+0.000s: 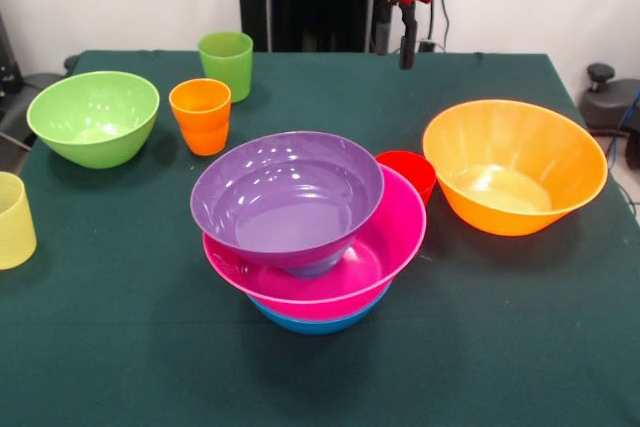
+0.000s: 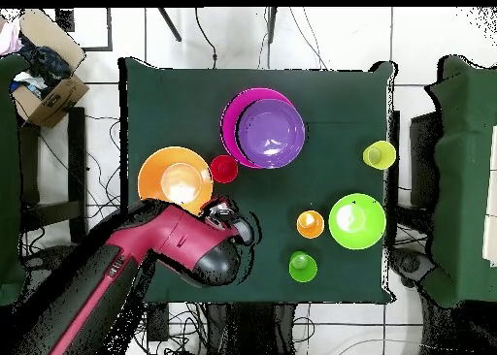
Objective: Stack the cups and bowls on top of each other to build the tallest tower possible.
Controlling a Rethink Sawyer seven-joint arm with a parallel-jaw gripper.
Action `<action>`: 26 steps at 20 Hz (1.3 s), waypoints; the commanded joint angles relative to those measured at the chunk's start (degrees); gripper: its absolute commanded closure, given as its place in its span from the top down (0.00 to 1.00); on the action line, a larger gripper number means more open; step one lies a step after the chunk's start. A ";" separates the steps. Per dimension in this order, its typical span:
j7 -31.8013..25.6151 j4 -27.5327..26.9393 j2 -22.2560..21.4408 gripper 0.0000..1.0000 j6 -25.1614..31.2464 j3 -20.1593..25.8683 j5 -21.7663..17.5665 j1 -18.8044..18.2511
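Front view: the gripper (image 1: 407, 47) hangs well above the cloth, carrying nothing; whether its fingers stand wide or narrow cannot be told. Below and toward the camera from it stands the tower (image 1: 305, 237): purple bowl (image 1: 285, 192) tilted in the pink bowl (image 1: 385, 257), which sits in a blue bowl (image 1: 315, 324). The red cup (image 1: 410, 169) lies almost straight below the gripper, just behind the pink rim. The orange bowl (image 1: 515, 162) sits off to one side; the orange cup (image 1: 201, 114), green cup (image 1: 226, 61), lime bowl (image 1: 93, 115) and yellow cup (image 1: 14, 219) lie off to the other. Overhead view: the gripper (image 2: 222, 213) hovers just beside the orange bowl (image 2: 174, 179) and near the red cup (image 2: 223, 169); the tower (image 2: 262, 128) stands beyond. Judgement: three bowls are stacked and a pick is next, probably the orange bowl or red cup, calling for a descent onto a rim.
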 commanded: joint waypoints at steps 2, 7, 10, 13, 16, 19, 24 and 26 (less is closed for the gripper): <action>43.08 -4.01 4.99 1.00 -15.43 -3.56 -1.63 -1.21; 38.85 -3.89 6.30 1.00 -14.47 -3.06 0.06 -4.06; 38.25 -4.30 8.09 1.00 -12.39 -1.24 1.43 -7.19; 36.39 -5.56 9.76 1.00 -10.07 0.46 1.57 -10.34; 33.78 -6.88 10.59 1.00 -8.14 2.06 1.62 -13.75; 29.85 -8.35 11.11 1.00 -7.01 3.61 2.28 -17.40; 31.41 -11.98 14.50 1.00 -6.49 3.45 1.68 -20.68; 31.87 -13.20 15.68 1.00 -6.20 2.83 1.20 -21.17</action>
